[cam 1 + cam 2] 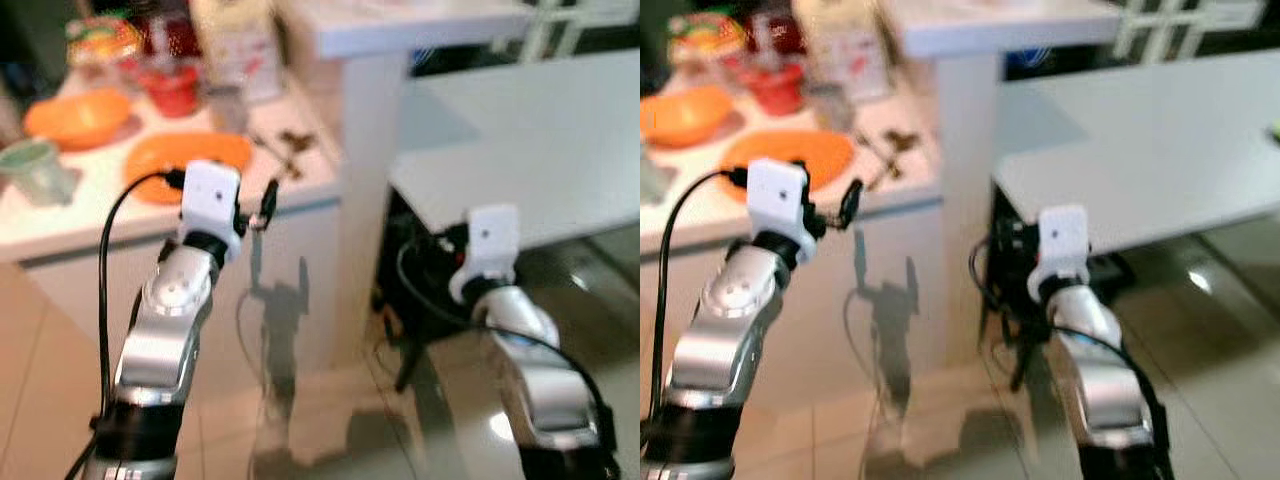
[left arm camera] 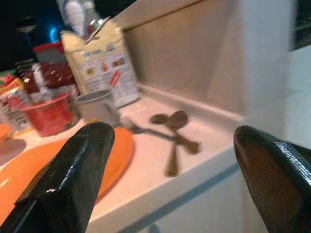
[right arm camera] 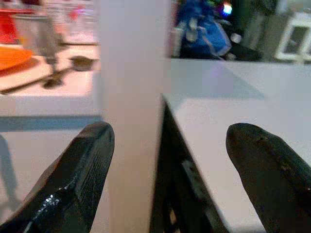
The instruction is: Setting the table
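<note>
On the white counter (image 1: 70, 220) lies a flat orange plate (image 1: 185, 155), with spoons and a fork (image 2: 170, 131) beside it near the counter's right end. An orange bowl (image 1: 78, 115) and a pale green cup (image 1: 35, 170) stand further left. My left gripper (image 2: 170, 174) is raised in front of the counter's edge, open, with nothing between its fingers. My right gripper (image 3: 165, 170) is open too, held low before the white pillar (image 3: 131, 73) and the edge of the grey dining table (image 1: 530, 150). That table's top is bare but for something green at the right edge of my view.
At the back of the counter stand a red bowl (image 2: 51, 114), a grey mug (image 2: 99, 107), a carton (image 2: 104, 63) and food packets. Cables hang in the dark gap under the table (image 1: 420, 260). The floor is glossy tile.
</note>
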You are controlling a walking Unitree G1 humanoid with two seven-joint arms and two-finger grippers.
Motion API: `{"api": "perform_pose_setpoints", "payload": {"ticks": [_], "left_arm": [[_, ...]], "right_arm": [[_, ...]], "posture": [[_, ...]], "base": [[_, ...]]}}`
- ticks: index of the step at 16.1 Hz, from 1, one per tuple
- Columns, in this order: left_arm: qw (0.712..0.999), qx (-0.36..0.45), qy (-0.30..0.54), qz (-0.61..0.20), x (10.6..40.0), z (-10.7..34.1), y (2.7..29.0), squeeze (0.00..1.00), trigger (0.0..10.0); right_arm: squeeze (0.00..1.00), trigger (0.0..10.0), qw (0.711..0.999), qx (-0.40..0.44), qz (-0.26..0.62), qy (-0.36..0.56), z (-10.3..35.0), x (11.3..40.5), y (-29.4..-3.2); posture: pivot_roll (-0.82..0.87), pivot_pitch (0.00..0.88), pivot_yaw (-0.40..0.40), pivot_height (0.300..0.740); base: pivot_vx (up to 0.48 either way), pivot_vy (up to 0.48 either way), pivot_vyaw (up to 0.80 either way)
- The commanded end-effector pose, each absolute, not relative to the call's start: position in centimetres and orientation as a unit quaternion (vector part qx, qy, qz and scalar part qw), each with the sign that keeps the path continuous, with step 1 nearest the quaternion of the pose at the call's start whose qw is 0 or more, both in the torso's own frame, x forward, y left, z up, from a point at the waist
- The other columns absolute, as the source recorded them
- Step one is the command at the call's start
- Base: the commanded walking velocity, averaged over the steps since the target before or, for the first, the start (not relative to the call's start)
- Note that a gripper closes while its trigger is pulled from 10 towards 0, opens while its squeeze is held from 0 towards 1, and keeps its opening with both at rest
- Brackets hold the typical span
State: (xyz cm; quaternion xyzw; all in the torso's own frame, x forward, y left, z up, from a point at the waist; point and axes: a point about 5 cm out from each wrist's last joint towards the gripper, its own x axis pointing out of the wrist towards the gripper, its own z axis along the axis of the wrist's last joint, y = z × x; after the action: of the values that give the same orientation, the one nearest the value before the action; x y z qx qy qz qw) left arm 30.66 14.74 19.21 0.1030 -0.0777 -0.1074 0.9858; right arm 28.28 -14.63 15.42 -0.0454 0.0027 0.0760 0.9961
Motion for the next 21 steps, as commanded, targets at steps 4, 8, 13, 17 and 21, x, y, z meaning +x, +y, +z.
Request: {"api": "perform_pose_setpoints", "payload": {"ticks": [4,8,13,17,21], "left_arm": [[0.983,0.093,-0.069,-0.141,30.2,18.9,14.7,0.00,10.0],[0.980,0.087,-0.064,-0.170,30.0,18.6,14.2,0.00,10.0],[0.982,0.086,-0.057,-0.161,30.6,18.7,14.4,0.00,10.0],[0.977,0.077,-0.010,-0.198,30.7,17.6,14.2,0.00,10.0],[0.978,0.048,0.023,-0.204,31.7,17.7,13.9,1.00,10.0]], "right_arm": [[0.00,10.0,0.991,-0.045,0.124,0.014,15.1,26.5,-13.9],[0.00,10.0,0.991,-0.042,0.128,0.018,15.2,25.2,-14.2],[0.00,10.0,0.983,-0.032,0.179,0.019,16.2,25.5,-13.2],[0.00,10.0,0.950,-0.043,0.303,0.060,16.4,24.5,-11.4],[0.00,10.0,0.943,-0.049,0.322,0.073,16.7,24.3,-11.4]], "posture": [[0.01,0.000,0.011,0.740],[0.00,0.000,0.014,0.740],[0.00,0.000,0.006,0.740],[0.00,0.000,0.001,0.740],[-0.01,0.002,-0.010,0.740]], "base": [[0.353,0.000,-0.31],[0.355,0.000,-0.37],[0.354,0.000,0.00],[0.176,0.000,0.00],[0.000,0.000,0.00]]}}
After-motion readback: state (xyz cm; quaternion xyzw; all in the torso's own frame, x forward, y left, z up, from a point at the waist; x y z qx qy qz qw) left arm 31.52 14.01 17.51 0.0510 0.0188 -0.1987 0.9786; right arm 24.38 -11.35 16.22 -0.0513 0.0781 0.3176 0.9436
